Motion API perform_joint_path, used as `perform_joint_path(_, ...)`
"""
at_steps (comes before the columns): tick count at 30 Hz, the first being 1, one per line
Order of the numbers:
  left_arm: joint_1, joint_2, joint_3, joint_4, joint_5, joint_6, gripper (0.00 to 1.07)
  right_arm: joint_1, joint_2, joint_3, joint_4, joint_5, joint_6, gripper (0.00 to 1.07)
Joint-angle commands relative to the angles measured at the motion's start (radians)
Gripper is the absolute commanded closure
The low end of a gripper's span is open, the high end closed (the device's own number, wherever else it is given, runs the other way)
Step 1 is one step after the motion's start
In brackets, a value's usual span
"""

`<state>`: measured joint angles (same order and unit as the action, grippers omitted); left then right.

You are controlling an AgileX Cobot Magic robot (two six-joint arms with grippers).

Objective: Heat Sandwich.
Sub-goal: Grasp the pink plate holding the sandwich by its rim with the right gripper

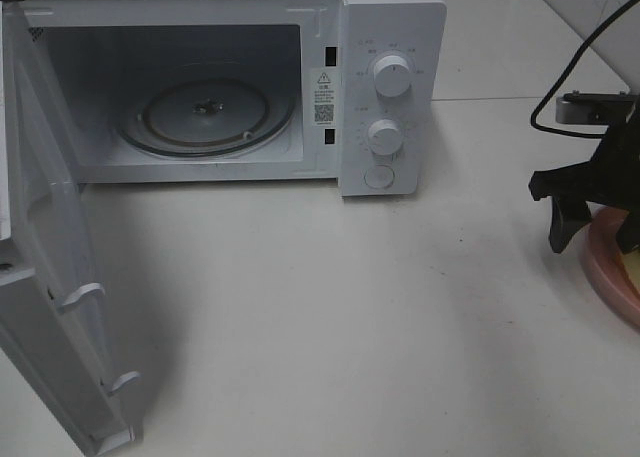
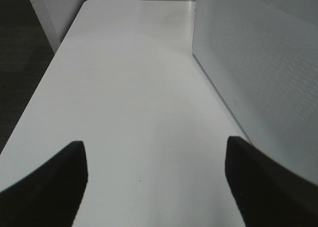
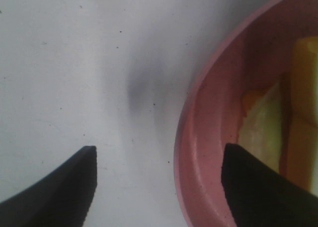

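The sandwich, pale bread with yellow-orange filling, lies on a round pink plate at the table's right edge. In the high view only a sliver of the sandwich shows on the plate. My right gripper hangs open low over the plate's rim, one finger over the plate's inside and the other over bare table. It is the black right gripper in the high view. My left gripper is open and empty above the table, beside the microwave door; the high view does not show it.
The white microwave stands at the back with its door swung wide toward the front left. A bare glass turntable sits inside. A black cable loops at the right. The table drops off to dark floor on the left.
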<state>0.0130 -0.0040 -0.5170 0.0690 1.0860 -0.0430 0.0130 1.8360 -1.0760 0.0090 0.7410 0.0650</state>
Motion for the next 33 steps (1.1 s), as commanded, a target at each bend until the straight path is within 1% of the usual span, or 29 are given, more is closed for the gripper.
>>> perform_joint_path(1, 0.001, -0.017, 0.003, 0.006, -0.018, -0.001, 0.33, -0.004, 0.031, 0.004, -0.009, -0.009, 0.005, 0.39)
perform_joint_path(13, 0.001, -0.017, 0.003, 0.006, -0.018, -0.001, 0.33, -0.004, 0.117, 0.004, -0.046, -0.072, 0.031, 0.40)
perform_joint_path(16, 0.001, -0.017, 0.003, 0.006, -0.018, -0.001, 0.33, -0.004, 0.138, 0.004, -0.075, -0.084, 0.063, 0.43)
perform_joint_path(18, 0.001, -0.017, 0.003, 0.006, -0.018, -0.001, 0.33, -0.004, 0.151, 0.004, -0.102, -0.091, 0.096, 0.46)
perform_joint_path(20, 0.001, -0.017, 0.003, 0.006, -0.018, -0.001, 0.33, -0.004, 0.160, 0.004, -0.138, -0.090, 0.128, 0.52)
perform_joint_path(21, 0.001, -0.017, 0.003, 0.006, -0.018, -0.001, 0.33, -0.004, 0.160, 0.004, -0.138, -0.090, 0.128, 0.52)
perform_joint_path(23, 0.001, -0.017, 0.003, 0.006, -0.018, -0.001, 0.33, -0.004, 0.160, 0.004, -0.148, -0.090, 0.135, 0.57)
perform_joint_path(24, 0.001, -0.017, 0.003, 0.006, -0.018, -0.001, 0.33, -0.004, 0.160, 0.004, -0.148, -0.090, 0.135, 0.64)
perform_joint_path(25, 0.001, -0.017, 0.003, 0.006, -0.018, -0.001, 0.33, -0.004, 0.160, 0.004, -0.148, -0.089, 0.135, 0.68)
perform_joint_path(26, 0.001, -0.017, 0.003, 0.006, -0.018, -0.001, 0.33, -0.004, 0.160, 0.004, -0.148, -0.089, 0.135, 0.68)
perform_joint_path(28, 0.001, -0.017, 0.003, 0.006, -0.018, -0.001, 0.33, -0.004, 0.160, 0.004, -0.148, -0.088, 0.135, 0.77)
perform_joint_path(29, 0.001, -0.017, 0.003, 0.006, -0.018, -0.001, 0.33, -0.004, 0.160, 0.004, -0.150, -0.088, 0.135, 0.86)
perform_joint_path(30, 0.001, -0.017, 0.003, 0.006, -0.018, -0.001, 0.33, -0.004, 0.160, 0.004, -0.150, -0.088, 0.135, 0.86)
perform_joint_path(32, 0.001, -0.017, 0.003, 0.006, -0.018, -0.001, 0.33, -0.004, 0.160, 0.004, -0.160, -0.088, 0.135, 0.96)
perform_joint_path(33, 0.001, -0.017, 0.003, 0.006, -0.018, -0.001, 0.33, -0.004, 0.160, 0.004, -0.172, -0.085, 0.135, 1.04)
